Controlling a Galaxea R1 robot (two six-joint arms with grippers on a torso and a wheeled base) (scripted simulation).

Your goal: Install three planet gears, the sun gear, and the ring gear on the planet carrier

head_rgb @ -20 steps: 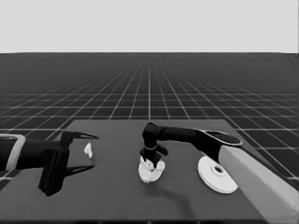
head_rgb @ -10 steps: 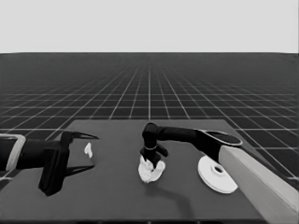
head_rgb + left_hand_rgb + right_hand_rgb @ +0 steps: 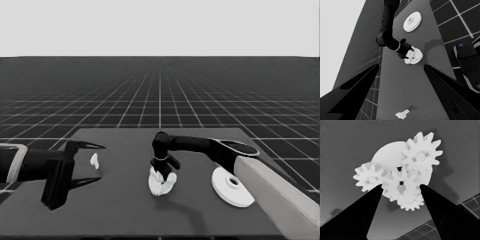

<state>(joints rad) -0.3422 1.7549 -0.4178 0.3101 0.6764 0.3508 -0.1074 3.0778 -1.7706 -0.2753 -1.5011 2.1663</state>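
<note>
While the left arm waits at the left edge of the head view, its gripper [image 3: 80, 162] hangs over the table's [image 3: 125, 210] left end with the fingers spread wide apart and nothing between them. A thin white piece [image 3: 94, 160] lies on the table just beside those fingers, not held.

At the centre of the head view, the right arm reaches in from the lower right and bends down so that the right gripper [image 3: 164, 176] stands right over the smaller round part [image 3: 161, 185]. In the right wrist view this part [image 3: 387, 155] shows as a flat disc in the upper middle of the frame, with 4 toothed gears on it. 1 planet gear [image 3: 421, 155] sits at the upper right, another [image 3: 370, 179] at the left, and a third [image 3: 411, 203] peeks out low in the middle, partly covered. The middle gear [image 3: 400, 185] lies between the 2 black fingers [image 3: 365, 215]. The fingers stand apart, 1 on each side of that gear; whether they press on it I cannot tell.

The larger round part [image 3: 231, 186] lies flat at the right of the head view, well apart from the gears, partly behind the pale arm. In the left wrist view it [image 3: 412, 22] shows near the top, beyond the right arm.
</note>
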